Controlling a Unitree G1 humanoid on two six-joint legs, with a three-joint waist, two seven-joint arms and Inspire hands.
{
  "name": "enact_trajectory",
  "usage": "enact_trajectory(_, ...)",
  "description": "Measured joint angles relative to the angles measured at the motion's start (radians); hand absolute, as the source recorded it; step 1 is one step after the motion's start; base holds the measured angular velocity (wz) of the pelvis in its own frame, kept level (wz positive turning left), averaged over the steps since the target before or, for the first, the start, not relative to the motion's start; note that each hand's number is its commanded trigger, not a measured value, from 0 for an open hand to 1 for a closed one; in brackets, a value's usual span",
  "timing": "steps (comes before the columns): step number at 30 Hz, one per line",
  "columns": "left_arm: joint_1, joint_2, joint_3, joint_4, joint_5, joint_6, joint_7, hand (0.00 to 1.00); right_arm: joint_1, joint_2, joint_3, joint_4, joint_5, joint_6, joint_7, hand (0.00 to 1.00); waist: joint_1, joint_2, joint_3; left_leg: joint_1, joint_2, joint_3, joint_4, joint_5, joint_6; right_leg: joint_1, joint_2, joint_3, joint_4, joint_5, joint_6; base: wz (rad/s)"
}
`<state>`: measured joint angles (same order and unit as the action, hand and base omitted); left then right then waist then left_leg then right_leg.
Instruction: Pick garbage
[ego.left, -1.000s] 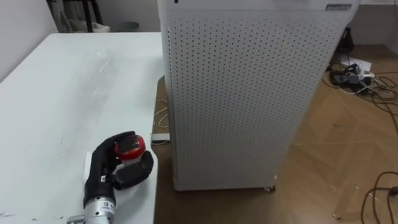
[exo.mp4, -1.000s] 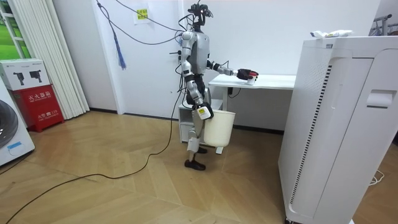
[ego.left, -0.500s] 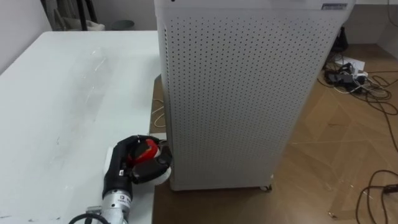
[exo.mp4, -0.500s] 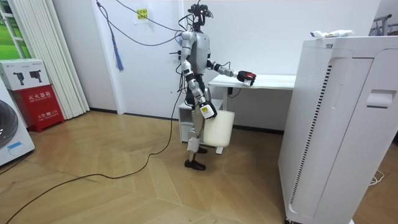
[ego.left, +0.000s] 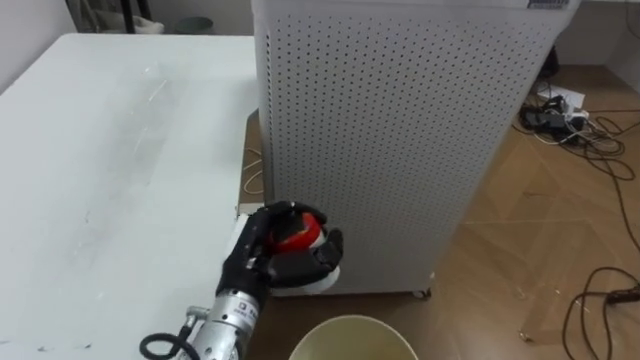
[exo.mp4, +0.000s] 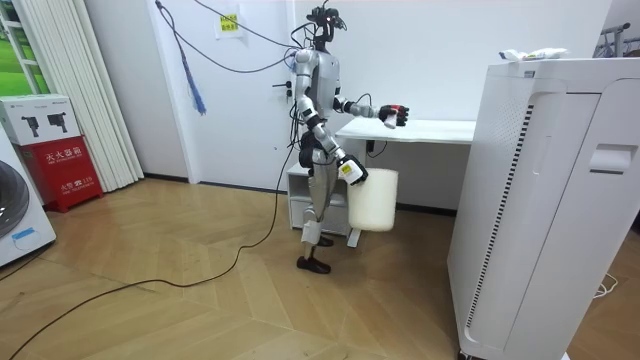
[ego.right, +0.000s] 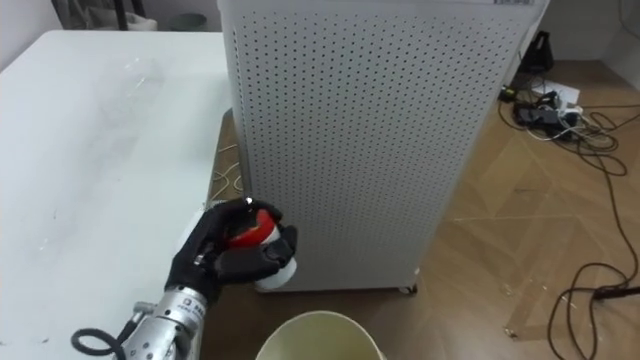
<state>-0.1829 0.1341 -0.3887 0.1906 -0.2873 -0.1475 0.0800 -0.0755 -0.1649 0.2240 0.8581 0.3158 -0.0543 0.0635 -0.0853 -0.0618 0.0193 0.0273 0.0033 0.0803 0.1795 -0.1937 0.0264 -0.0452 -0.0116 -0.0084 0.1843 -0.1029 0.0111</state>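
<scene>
One left hand (ego.left: 258, 265): fingers (ego.left: 312, 262) curled round red-topped garbage (ego.left: 297, 238) (white underneath), just off table (ego.left: 120, 180) edge.

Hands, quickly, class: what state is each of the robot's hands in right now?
Left hand: shut on a red-capped container.
Right hand: shut on the cream bin.

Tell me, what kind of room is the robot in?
Probably a test room set up like a home: a white table, a tall perforated white cabinet, and loose cables on the wooden floor.
</scene>
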Motion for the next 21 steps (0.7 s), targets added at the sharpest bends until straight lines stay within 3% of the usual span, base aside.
enact_trajectory(9,0.002,0.019,-0.058,-0.044,-0.017,0.02,-0.1,1.0,-0.015,-0.034,0.0,-0.056,0.032,0.006,-0.029,1.0,0.007,-0.011,-0.0011,-0.018,0.0,-0.001,0.01,0.0,0.0,-0.014,0.001,-0.001,0.004,-0.002,-0.001,0.0)
enact_trajectory(10,0.002,0.019,-0.065,-0.044,-0.017,0.02,-0.105,0.82,-0.019,-0.036,0.0,-0.058,0.032,0.007,-0.029,1.0,0.006,-0.011,-0.0011,-0.018,0.001,-0.001,0.01,0.0,0.0,-0.014,0.0,-0.002,0.004,-0.002,-0.001,0.0)
enact_trajectory(11,0.002,0.019,-0.078,-0.044,-0.016,0.02,-0.116,0.5,-0.028,-0.04,0.0,-0.067,0.03,0.012,-0.03,1.0,0.006,-0.011,-0.0012,-0.021,0.001,0.0,0.011,0.0,0.0,-0.017,0.0,-0.003,0.004,-0.002,-0.001,0.0)
enact_trajectory(12,0.002,0.019,-0.093,-0.044,-0.015,0.021,-0.122,0.12,-0.029,-0.045,0.001,-0.091,0.029,0.012,-0.03,1.0,0.006,-0.011,-0.0014,-0.024,0.001,0.0,0.011,0.0,0.0,-0.022,-0.002,-0.008,0.006,-0.002,-0.001,0.0)
enact_trajectory(13,0.003,0.02,-0.098,-0.044,-0.015,0.022,-0.127,0.0,-0.03,-0.047,0.001,-0.101,0.029,0.012,-0.03,1.0,0.006,-0.01,-0.0015,-0.026,0.001,0.0,0.011,0.0,0.0,-0.024,-0.002,-0.01,0.006,-0.001,-0.001,0.0)
enact_trajectory(21,0.028,0.023,-0.126,-0.044,-0.015,0.036,-0.161,0.0,-0.034,-0.052,0.003,-0.131,0.029,0.012,-0.028,1.0,0.006,-0.009,-0.0018,-0.025,0.009,0.001,0.011,0.0,0.0,-0.024,-0.003,-0.02,0.007,-0.001,-0.001,0.0)
